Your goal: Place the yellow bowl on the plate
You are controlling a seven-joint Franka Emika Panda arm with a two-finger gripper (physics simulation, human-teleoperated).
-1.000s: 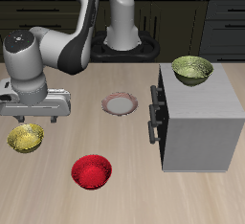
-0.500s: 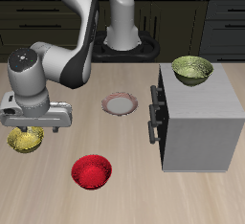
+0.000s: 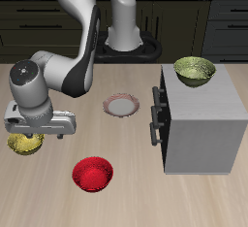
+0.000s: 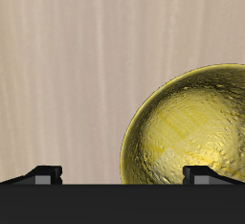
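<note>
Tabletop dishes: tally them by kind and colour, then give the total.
Yellow bowl: 1, under the gripper
Red bowl: 1
Olive-green bowl: 1, on top of the grey cabinet
Plate: 1
Total: 4 dishes

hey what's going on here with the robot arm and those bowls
The arm's gripper hangs low right over the yellow bowl at the table's left side, fingers apart with one of them past the bowl's rim; nothing is gripped yet. The plate sits bare farther back, mid-table. A red bowl rests at the front, and an olive-green bowl sits atop the grey cabinet.
</note>
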